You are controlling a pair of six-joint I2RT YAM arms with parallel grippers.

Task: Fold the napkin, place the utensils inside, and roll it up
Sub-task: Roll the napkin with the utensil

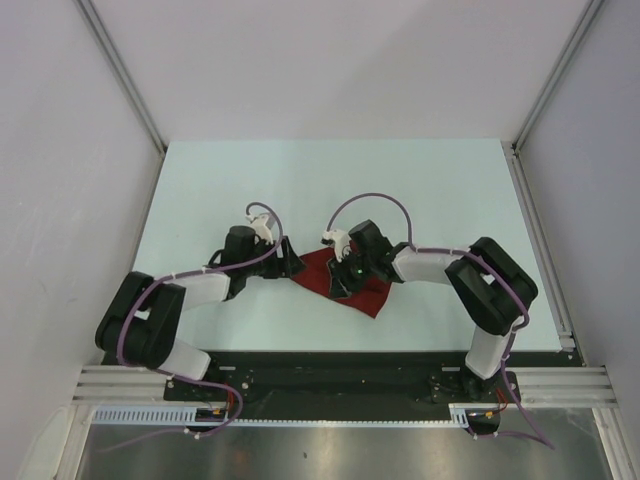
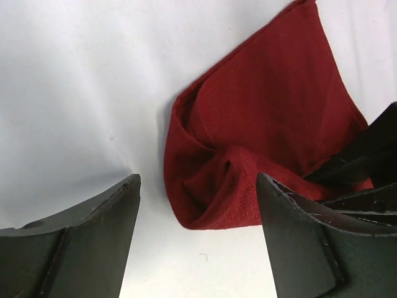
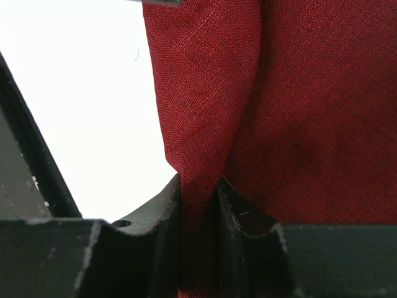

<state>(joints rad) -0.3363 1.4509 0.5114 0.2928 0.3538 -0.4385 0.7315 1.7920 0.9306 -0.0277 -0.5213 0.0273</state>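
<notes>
Table (image 1: 250,190): pale and flat, under both arms.

Napkin (image 1: 318,270): dark red, lying bunched and partly doubled over. It's directly under the right gripper (image 3: 198,186) and just ahead of the left gripper (image 2: 197,186), with its near lump sitting between the left fingertips' line and beyond.

Right gripper: jaws pressed together on a raised fold of cloth, which stands up from between the pads.

Left gripper: jaws spread wide, holding nothing. Its fingers (image 2: 93,236) are low over the table and at the cloth edge.

Fork: not seen in any view. Can't tell if it's under the cloth or out of frame.

Step, by my read: folding, not finished, since the cloth is rumpled with no clean edge.

Next move needs the pinched fold carried across and laid flat. The left gripper should pin or grab the near lump so the cloth doesn't drag.
</notes>
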